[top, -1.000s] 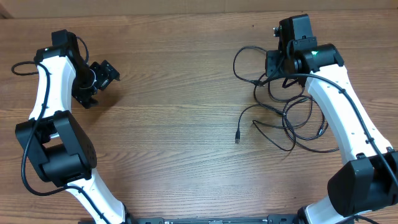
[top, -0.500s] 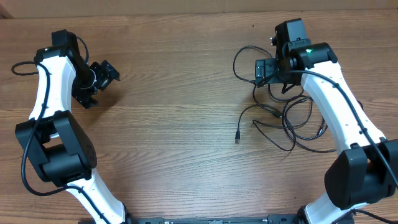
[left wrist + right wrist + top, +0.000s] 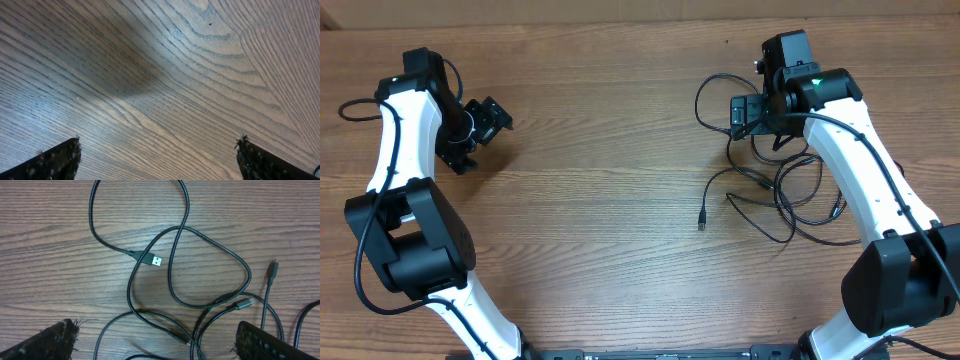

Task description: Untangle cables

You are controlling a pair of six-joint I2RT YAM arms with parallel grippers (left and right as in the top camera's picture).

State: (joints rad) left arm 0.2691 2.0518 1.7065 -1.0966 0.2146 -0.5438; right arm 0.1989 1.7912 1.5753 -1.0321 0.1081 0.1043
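A tangle of thin black cables (image 3: 170, 275) lies on the right side of the wooden table (image 3: 600, 200), with a silver-tipped USB plug (image 3: 150, 259) lying among the loops. The right gripper (image 3: 156, 326) hangs just above it, fingers spread wide and holding nothing. The left gripper (image 3: 159, 145), well apart at the far left, is likewise spread over plain wood grain.

I take this for a robotics lab bench. A wood-grain table (image 3: 600, 200) fills nearly the whole overhead frame. My two white-and-black arms rise from black bases at its bottom edge, my left arm (image 3: 395, 140) up the left side and my right arm (image 3: 860, 170) up the right. Thin black cables (image 3: 765, 182) lie in loose loops on the bare wood at the right of the frame.
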